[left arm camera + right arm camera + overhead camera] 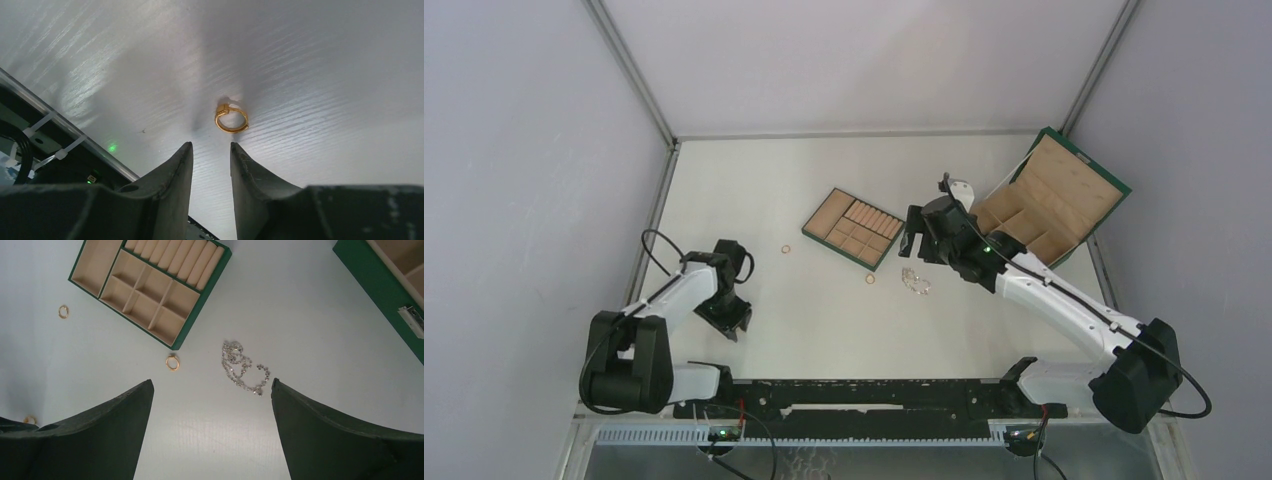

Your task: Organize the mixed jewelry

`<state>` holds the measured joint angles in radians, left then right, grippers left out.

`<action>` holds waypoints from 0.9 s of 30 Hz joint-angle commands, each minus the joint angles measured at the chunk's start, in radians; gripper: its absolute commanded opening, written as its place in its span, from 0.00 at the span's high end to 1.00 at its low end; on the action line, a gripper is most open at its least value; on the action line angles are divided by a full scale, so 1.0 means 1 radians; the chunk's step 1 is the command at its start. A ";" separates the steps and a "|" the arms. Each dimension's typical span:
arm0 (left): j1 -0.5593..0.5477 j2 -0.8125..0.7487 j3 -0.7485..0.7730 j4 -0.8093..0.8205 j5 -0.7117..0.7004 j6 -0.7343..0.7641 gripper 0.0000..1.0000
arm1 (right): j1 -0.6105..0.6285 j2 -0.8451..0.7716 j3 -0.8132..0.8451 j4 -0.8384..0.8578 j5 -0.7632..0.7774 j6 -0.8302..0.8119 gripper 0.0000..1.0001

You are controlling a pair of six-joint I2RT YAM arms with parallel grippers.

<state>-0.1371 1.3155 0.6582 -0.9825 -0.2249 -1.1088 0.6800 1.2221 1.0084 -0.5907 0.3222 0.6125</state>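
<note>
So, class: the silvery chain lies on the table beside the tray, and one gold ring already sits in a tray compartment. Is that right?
No. The silvery chain lies on the table beside the tray, but no gold ring is in a compartment: the right wrist view shows them bare, the nearest gold ring on the table outside.

Gold rings [172, 362]: you can count three, though the third ring [30, 419] is half hidden low in the right wrist view; it is probably the same ring [231, 118] that the left wrist view shows.
Silvery chain [243, 374]: one tangle.
Compartmented tray [97, 260]: one.
Green box [1064, 190]: one.
Robot arms [1064, 300]: two.
</note>
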 commanded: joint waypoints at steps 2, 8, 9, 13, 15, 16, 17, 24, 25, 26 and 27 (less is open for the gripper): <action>0.017 -0.053 0.010 0.008 -0.039 -0.060 0.64 | -0.029 -0.012 0.004 0.014 -0.013 -0.039 0.04; 0.043 -0.067 0.023 -0.012 -0.086 -0.046 0.68 | -0.043 -0.003 0.004 0.035 -0.046 -0.051 0.04; 0.049 -0.077 0.022 -0.011 -0.096 -0.044 0.68 | -0.045 -0.001 0.003 0.034 -0.046 -0.051 0.04; 0.095 -0.082 0.023 0.020 -0.095 0.010 0.70 | -0.050 0.006 0.003 0.038 -0.055 -0.046 0.04; 0.099 -0.067 0.032 0.033 -0.096 0.044 0.71 | -0.051 0.009 0.004 0.042 -0.059 -0.046 0.04; 0.099 -0.055 0.038 0.037 -0.095 0.059 0.71 | -0.051 0.010 0.003 0.043 -0.061 -0.045 0.04; 0.100 -0.046 0.041 0.038 -0.092 0.070 0.71 | -0.051 0.011 0.004 0.044 -0.061 -0.043 0.04; 0.100 -0.028 0.034 0.076 -0.076 0.112 0.71 | -0.051 0.020 0.004 0.043 -0.063 -0.029 0.04; 0.099 -0.026 0.036 0.081 -0.074 0.118 0.71 | -0.051 0.022 0.003 0.043 -0.063 -0.026 0.04; 0.099 -0.022 0.038 0.088 -0.072 0.129 0.72 | -0.051 0.023 0.003 0.044 -0.063 -0.022 0.04; 0.099 -0.019 0.042 0.091 -0.071 0.137 0.72 | -0.051 0.025 0.003 0.045 -0.063 -0.021 0.04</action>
<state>-0.0467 1.2873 0.6609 -0.9260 -0.2905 -1.0248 0.6342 1.2442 1.0084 -0.5785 0.2588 0.5819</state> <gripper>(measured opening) 0.287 0.958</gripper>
